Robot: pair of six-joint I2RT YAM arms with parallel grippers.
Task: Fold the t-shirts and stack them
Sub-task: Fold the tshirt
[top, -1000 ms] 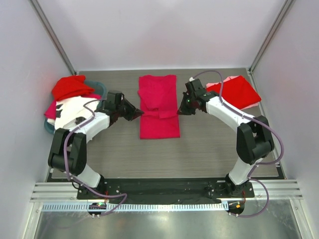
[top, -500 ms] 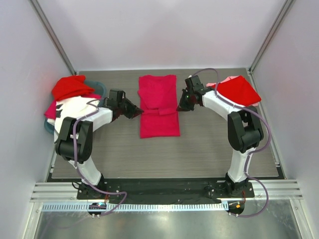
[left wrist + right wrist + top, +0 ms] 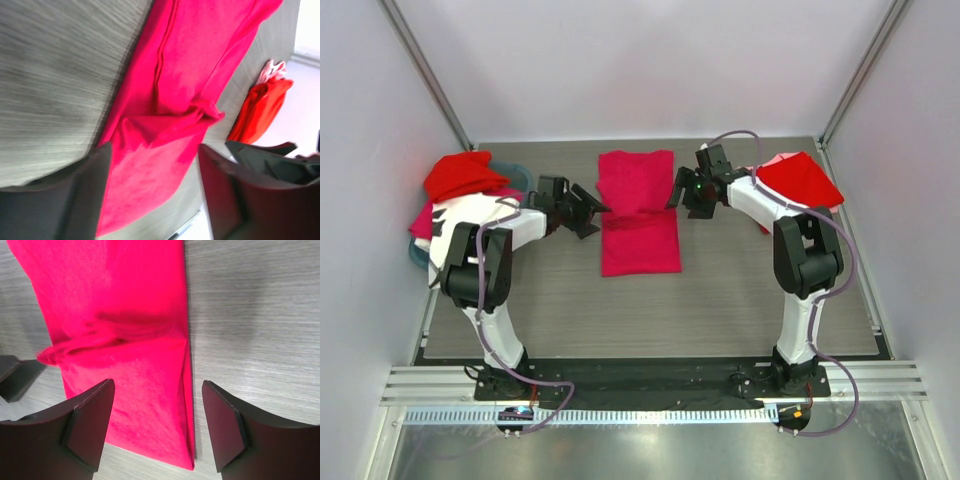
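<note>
The folded crimson t-shirt lies mid-table, between the left gripper and the right gripper. Both stand spread and empty. A second ago both were pinched shut, nearer.

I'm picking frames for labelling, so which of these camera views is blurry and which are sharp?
Left wrist view: the table grain is smeared into streaks, and the upper right corner is washed out white. Right wrist view: crisp, with the crimson t-shirt and wood grain sharp. Top view: sharp and evenly lit.
</note>
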